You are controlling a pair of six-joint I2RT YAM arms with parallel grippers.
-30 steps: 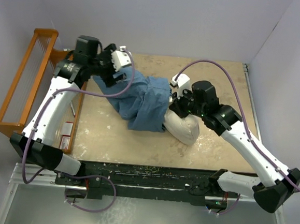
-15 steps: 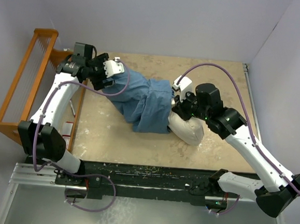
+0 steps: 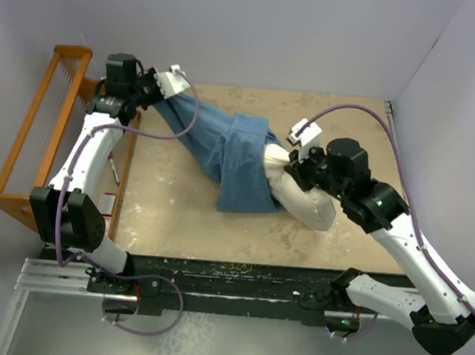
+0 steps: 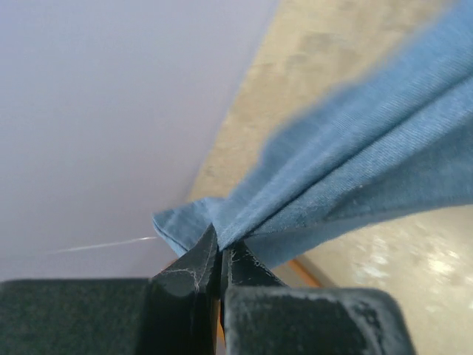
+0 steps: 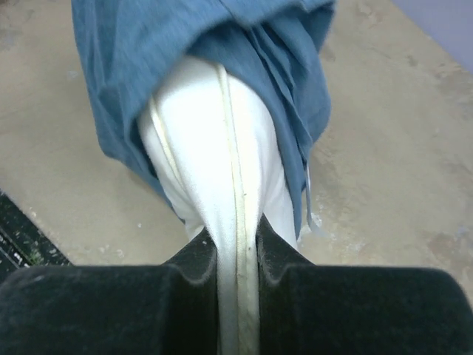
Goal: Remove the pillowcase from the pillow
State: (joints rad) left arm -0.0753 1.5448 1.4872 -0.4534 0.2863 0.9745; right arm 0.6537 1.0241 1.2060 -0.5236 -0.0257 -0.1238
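Observation:
The dusty-blue pillowcase (image 3: 227, 154) stretches across the middle of the table, pulled taut toward the far left. My left gripper (image 3: 169, 88) is shut on its far-left corner; in the left wrist view the blue fabric (image 4: 347, 185) runs from between the closed left gripper (image 4: 220, 248). The cream pillow (image 3: 305, 203) sticks out of the case's right end. My right gripper (image 3: 292, 167) is shut on the pillow's seamed edge; in the right wrist view the white pillow (image 5: 214, 140) with its piping is pinched in the right gripper (image 5: 236, 237), the pillowcase (image 5: 148, 52) bunched behind it.
An orange wooden rack (image 3: 40, 121) stands along the table's left edge, close to my left arm. White walls close in the back and right sides. The tan tabletop (image 3: 169, 213) lies bare in front of the pillowcase.
My left gripper closed on the pillowcase corner and drew it toward the far left. My right gripper pulled the pillow to the right, so more cream pillow shows outside the case.

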